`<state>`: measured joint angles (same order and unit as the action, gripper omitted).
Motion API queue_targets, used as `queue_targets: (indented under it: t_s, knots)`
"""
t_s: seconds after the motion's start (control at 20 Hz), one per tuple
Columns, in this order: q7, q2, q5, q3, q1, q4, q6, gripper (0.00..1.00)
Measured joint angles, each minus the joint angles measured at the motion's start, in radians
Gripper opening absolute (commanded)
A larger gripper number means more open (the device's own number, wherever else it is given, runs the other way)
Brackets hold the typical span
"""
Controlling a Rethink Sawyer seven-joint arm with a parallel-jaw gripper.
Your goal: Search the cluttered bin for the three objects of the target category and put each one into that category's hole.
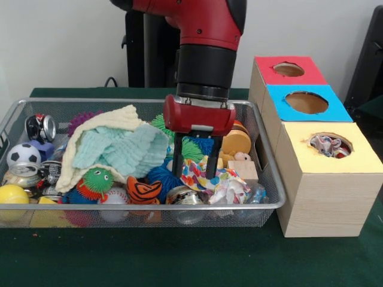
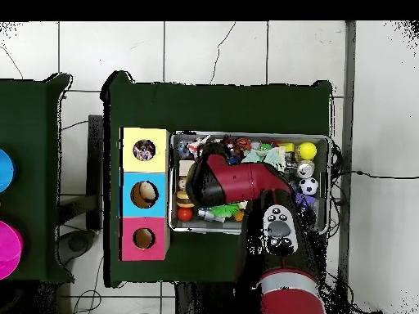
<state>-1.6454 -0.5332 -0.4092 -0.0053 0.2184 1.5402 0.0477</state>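
The arm reaches down into the wire basket [image 1: 272, 206] on the green worktop [image 1: 179, 257]. Its gripper [image 1: 195, 173] has the jaws fully open, tips sunk into a patterned cloth [image 1: 206, 177] near the basket's front edge, toward the box end; whether they pinch it cannot be told. A pale folded cloth [image 1: 116, 149] lies in the basket's middle, a soccer ball [image 1: 24, 155] at its far end. Beside the basket stand three boxes: yellow box [image 1: 326, 179], whose hole shows crumpled cloth, blue box [image 1: 306, 103], red box [image 1: 288, 70].
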Motion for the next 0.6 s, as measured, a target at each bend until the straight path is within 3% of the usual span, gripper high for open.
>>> queue_targets:
  t_s: [0.6]
  knots:
    - [0.000, 0.078, 0.000, -0.053, -0.018, -0.008, -0.063, 1.00]
